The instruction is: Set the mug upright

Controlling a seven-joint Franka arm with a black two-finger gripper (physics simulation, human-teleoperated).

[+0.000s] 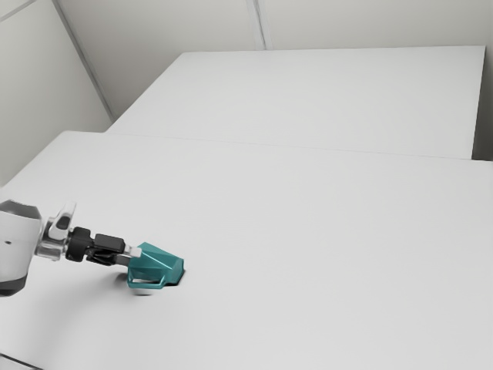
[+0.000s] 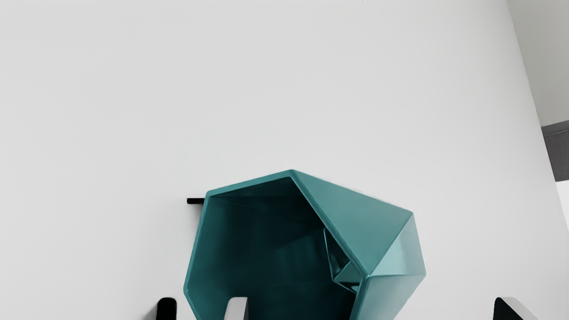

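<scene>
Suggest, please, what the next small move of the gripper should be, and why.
I would probably ease the open gripper slightly forward, then close it on the wall of the mug. The mug lies on its side, mouth toward the gripper; in the wrist view one fingertip overlaps that mouth and the other stands outside the wall.

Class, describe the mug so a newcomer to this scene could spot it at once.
On the white table, follow the arm in from the exterior view's left to its hand. There the mug lies tipped over, mouth toward the hand. Its teal, faceted body sets it apart from the black hand and white table.
</scene>
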